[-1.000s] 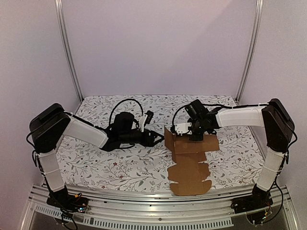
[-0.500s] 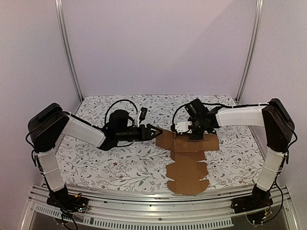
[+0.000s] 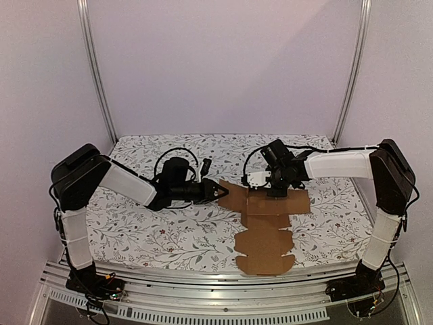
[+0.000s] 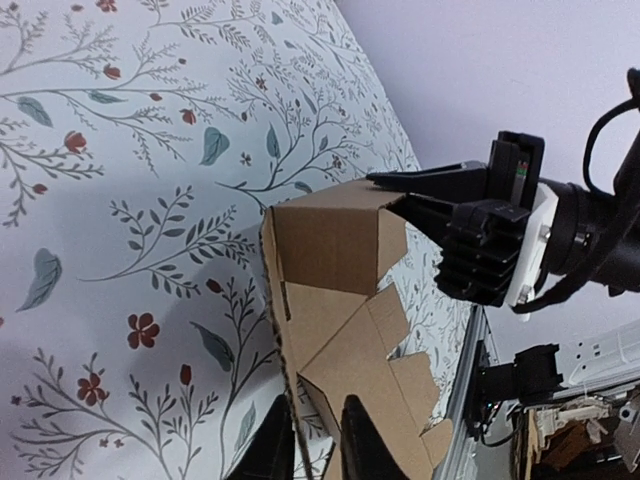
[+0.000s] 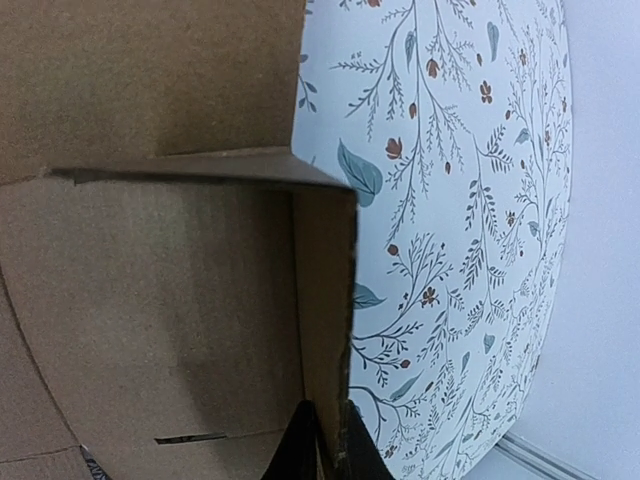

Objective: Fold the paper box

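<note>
The paper box (image 3: 267,230) is a partly folded brown die-cut sheet lying on the floral cloth right of centre, its flaps reaching toward the front rail. My left gripper (image 3: 222,192) is at the sheet's left flap. In the left wrist view its fingers (image 4: 272,450) straddle the cardboard edge (image 4: 285,380) with a narrow gap, open. My right gripper (image 3: 274,191) is at the sheet's far panel. In the right wrist view it (image 5: 325,445) is slightly open at a raised cardboard edge (image 5: 325,300). The right gripper (image 4: 480,240) also shows in the left wrist view.
The floral tablecloth (image 3: 155,230) covers the table. An aluminium rail (image 3: 203,298) runs along the front edge. Two metal posts (image 3: 95,68) rise at the back corners, with plain walls behind.
My left gripper stayed at the sheet's left flap and its jaws narrowed. That flap, upright a second ago, now lies low. The right arm barely moved.
</note>
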`<state>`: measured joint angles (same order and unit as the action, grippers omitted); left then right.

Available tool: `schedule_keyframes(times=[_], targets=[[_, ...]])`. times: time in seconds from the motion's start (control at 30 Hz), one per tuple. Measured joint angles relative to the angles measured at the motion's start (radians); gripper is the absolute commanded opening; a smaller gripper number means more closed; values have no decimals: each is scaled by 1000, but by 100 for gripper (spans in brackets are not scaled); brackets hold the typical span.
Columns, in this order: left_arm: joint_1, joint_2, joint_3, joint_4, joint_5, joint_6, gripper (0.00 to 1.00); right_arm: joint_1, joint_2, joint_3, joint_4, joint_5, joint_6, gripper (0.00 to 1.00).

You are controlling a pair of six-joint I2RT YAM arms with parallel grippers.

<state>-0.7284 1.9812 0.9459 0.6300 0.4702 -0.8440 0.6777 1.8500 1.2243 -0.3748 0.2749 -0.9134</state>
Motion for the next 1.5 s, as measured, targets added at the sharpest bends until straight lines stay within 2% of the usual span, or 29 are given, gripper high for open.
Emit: schedule_keyframes(times=[0.07, 0.2, 0.5, 0.87, 1.03, 1.13, 1.3, 1.5], targets=[[-2, -3, 4, -29, -15, 19, 0, -4, 0, 4, -13, -5, 7, 15], [-4, -6, 8, -72, -36, 63, 0, -29, 0, 43, -84, -60, 21, 18], [-6, -10, 15, -94, -64, 127, 0, -122, 14, 116, -219, -166, 35, 18], [-10, -10, 15, -121, -82, 159, 0, -131, 19, 137, -282, -192, 49, 16], [-11, -10, 15, -121, -86, 165, 0, -138, 19, 176, -322, -224, 71, 18], [-13, -11, 15, -122, -86, 172, 0, -141, 19, 209, -341, -247, 83, 17], [-17, -11, 15, -127, -87, 183, 0, -142, 20, 229, -359, -272, 100, 10], [-18, -12, 15, -131, -87, 187, 0, -142, 30, 229, -383, -285, 101, 10]])
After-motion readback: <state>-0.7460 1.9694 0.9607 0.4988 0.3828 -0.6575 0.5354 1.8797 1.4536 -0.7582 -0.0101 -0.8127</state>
